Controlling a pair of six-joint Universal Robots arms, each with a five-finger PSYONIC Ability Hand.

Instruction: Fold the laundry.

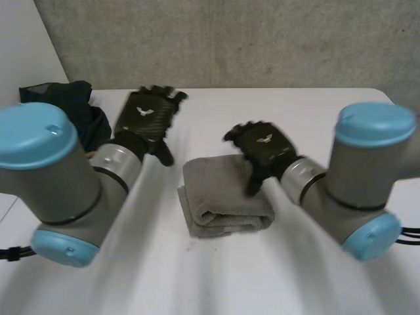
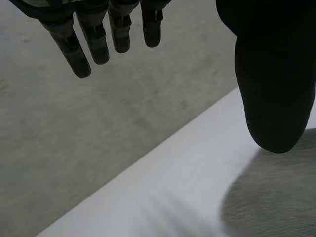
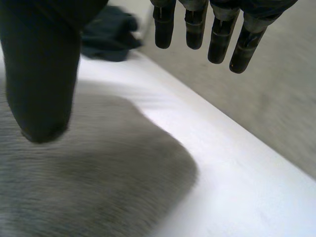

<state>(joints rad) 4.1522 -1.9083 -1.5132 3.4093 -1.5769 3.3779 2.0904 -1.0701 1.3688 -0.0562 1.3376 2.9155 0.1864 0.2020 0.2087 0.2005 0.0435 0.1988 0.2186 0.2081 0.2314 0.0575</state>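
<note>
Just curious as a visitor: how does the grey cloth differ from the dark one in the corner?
The grey towel is light and neatly folded; the dark cloth is blackish and bunched up. The grey towel lies mid-table by the right hand; the dark cloth sits at the far left corner. Both rest on the table.

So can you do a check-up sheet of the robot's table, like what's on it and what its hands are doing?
Surface: white table, bare around the laundry.
Job's things: grey towel, folded in layers, at the middle; dark cloth heap, crumpled, at the far left corner.
Clutter: nothing seen.
Hands: left hand open, fingers straight, beside the dark heap and apart from the towel; right hand open, at the towel's far right edge with its thumb over the cloth. I cannot tell if it touches.
Cables: nothing seen across the laundry.
Surroundings: grey wall behind the table.
</note>
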